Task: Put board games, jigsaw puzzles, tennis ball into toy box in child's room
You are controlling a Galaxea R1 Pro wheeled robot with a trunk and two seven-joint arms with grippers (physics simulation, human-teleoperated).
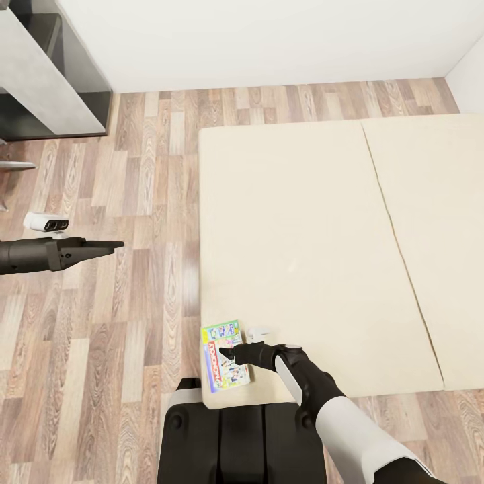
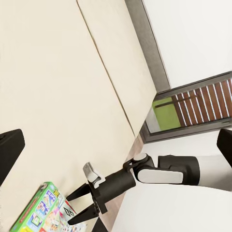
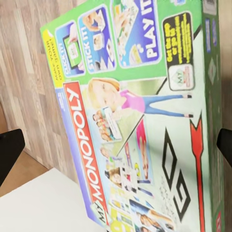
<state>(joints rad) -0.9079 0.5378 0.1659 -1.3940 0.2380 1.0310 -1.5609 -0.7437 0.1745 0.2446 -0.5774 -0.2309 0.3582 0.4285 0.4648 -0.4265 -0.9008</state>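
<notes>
The child's room lies below me as wood-plank floor under a white wall, with the bed and its plain beige mattress taking up most of the ground ahead and a dark grey cabinet off in the far left corner. The Monopoly box lies flat at the near left corner of the mattress, just at the edge where the floor begins, which I judge is why I have parked my base tight against that corner: the game is within a short reach of my right arm. My right claw hangs directly over the box, its two dark fingers spread apart with nothing between them; in the left wrist view the right claw shows both prongs splayed open just beside the green lid. My right wrist camera looks straight onto the cover, lettering and all, with the fingertips parted at either edge of the picture, so I am lined up to straddle the box rather than touching it. My left claw is held out level over the floor, well apart from the bed, fingers spread wide and carrying nothing, kept clear so it does not crowd the pick. The box is thin and flat, so gripping it by an edge looks the likelier way.
</notes>
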